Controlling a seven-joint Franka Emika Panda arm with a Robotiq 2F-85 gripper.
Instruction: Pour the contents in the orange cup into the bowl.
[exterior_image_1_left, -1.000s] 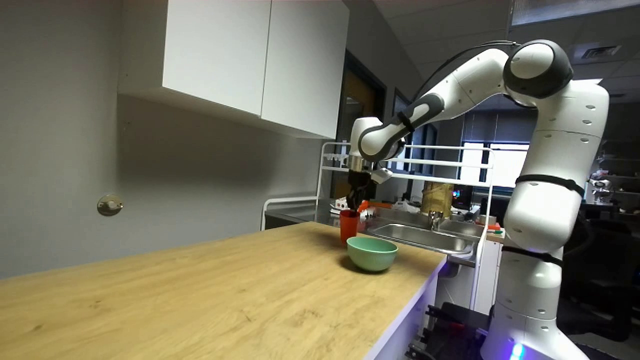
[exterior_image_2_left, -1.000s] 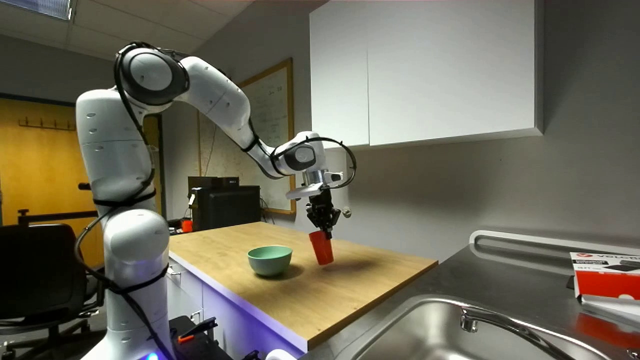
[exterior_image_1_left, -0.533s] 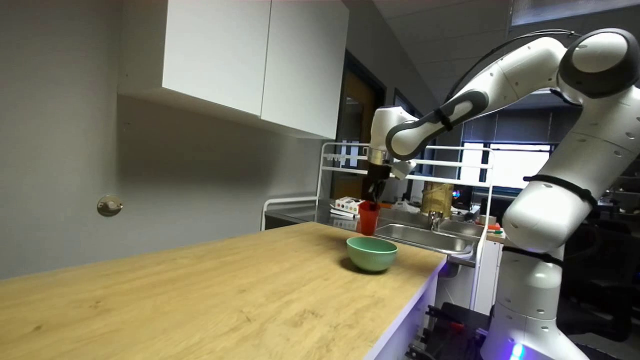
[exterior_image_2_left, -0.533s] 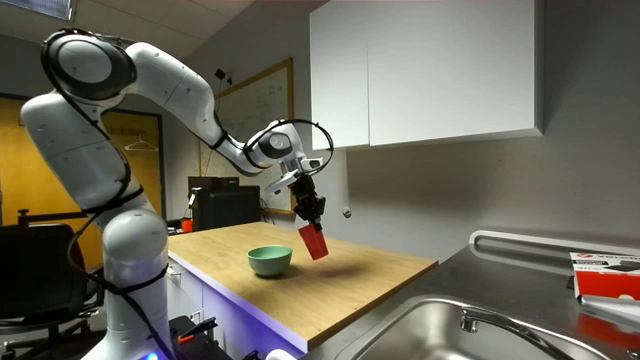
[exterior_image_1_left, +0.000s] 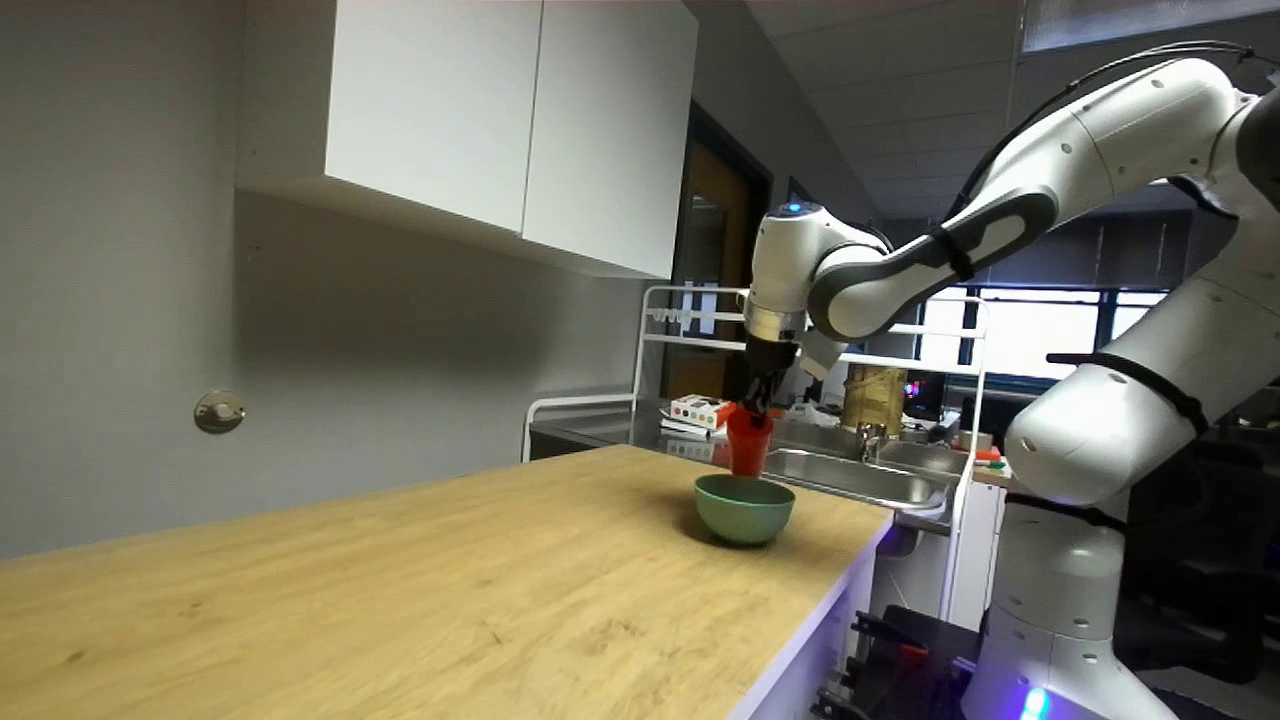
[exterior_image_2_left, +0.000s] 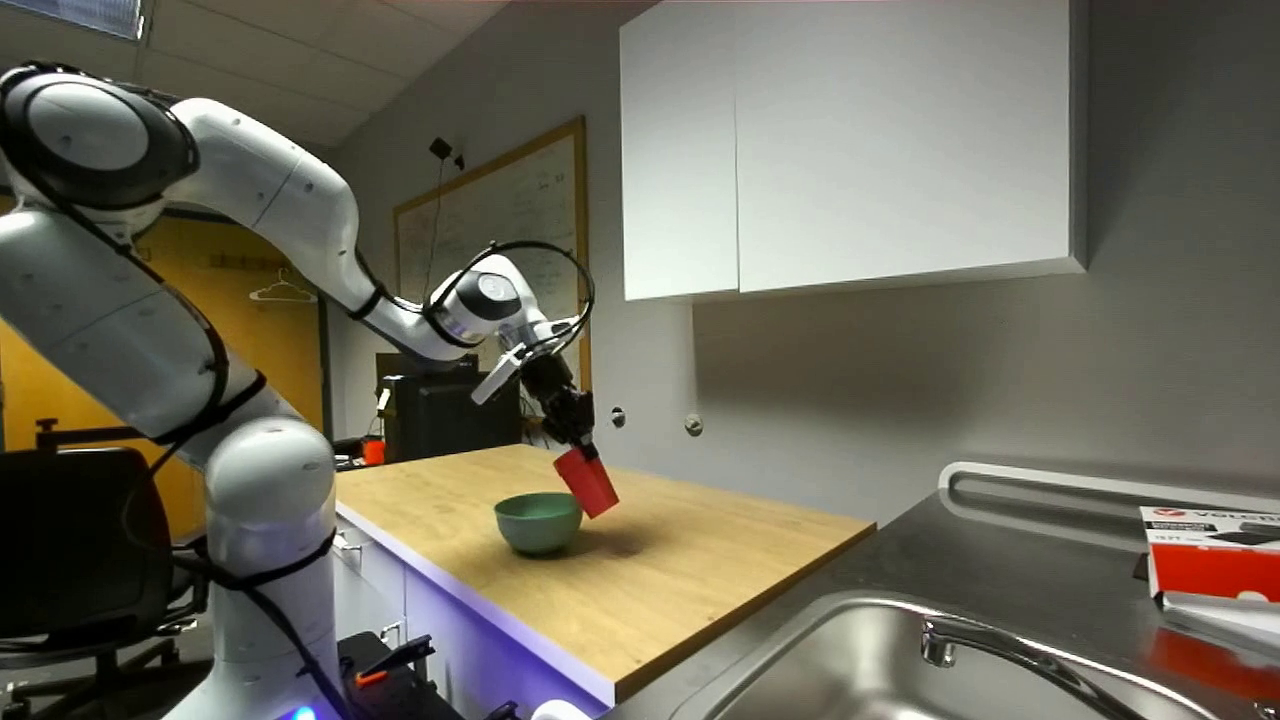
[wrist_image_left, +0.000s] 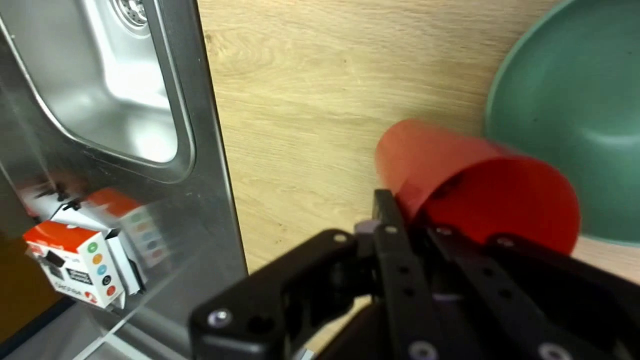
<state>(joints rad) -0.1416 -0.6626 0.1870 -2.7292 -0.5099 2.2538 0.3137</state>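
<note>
One tool (exterior_image_2_left: 588, 450) was clamped on the upper wall of the tapered orange-red plastic cup (wrist_image_left: 477, 185), tilted above the wooden counter (wrist_image_left: 310, 125). Probably light and springy, the cup seemed best held there; any contents were hidden. At its two o'clock in the wrist view, the round teal-green bowl (wrist_image_left: 575, 100), partly cut off, showed nothing clear inside.

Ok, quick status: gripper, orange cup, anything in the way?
Gripper shut on orange cup. Cup off the table, tilted toward bowl. No obstruction seen between them.
</note>
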